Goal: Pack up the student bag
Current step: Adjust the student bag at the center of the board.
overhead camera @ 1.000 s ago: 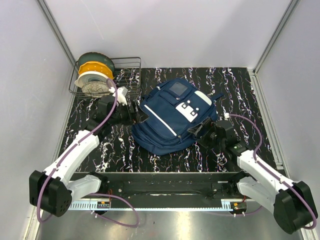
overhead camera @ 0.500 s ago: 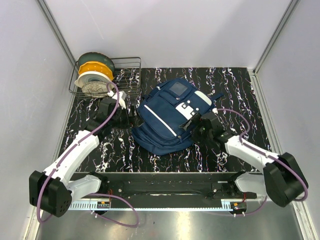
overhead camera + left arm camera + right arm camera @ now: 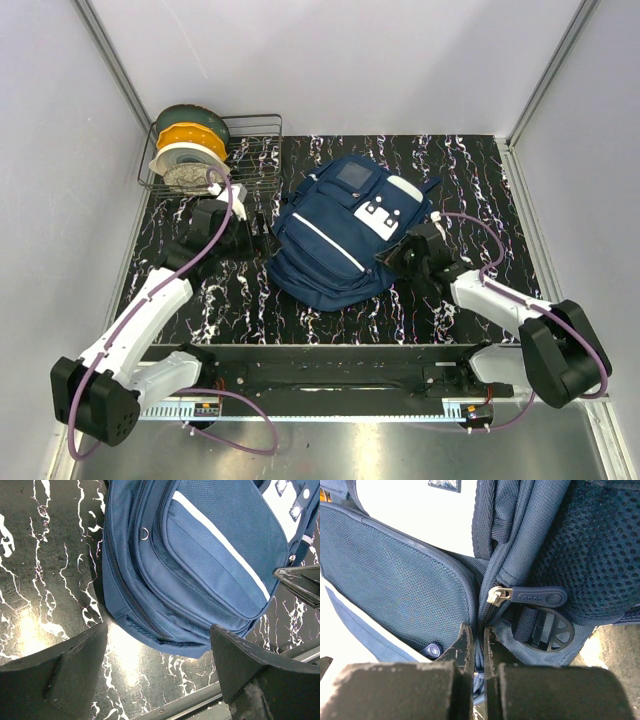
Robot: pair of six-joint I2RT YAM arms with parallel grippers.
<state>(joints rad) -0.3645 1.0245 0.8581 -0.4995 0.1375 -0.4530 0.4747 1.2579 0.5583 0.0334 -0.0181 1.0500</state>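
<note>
Overhead, a navy backpack (image 3: 340, 235) is seen lying flat at the middle of a black marbled table (image 3: 470, 180), with a wire rack (image 3: 255, 150) of dishes (image 3: 185, 150) at the far left. The left gripper (image 3: 258, 225) is held just beside its left edge, the right gripper (image 3: 392, 258) at its near right edge. From the left wrist, fingers (image 3: 65, 670) are shown spread wide. From the right wrist, fingers (image 3: 465, 645) are pressed almost together, with backpack fabric pinched beside the zip pull (image 3: 540, 596).
</note>
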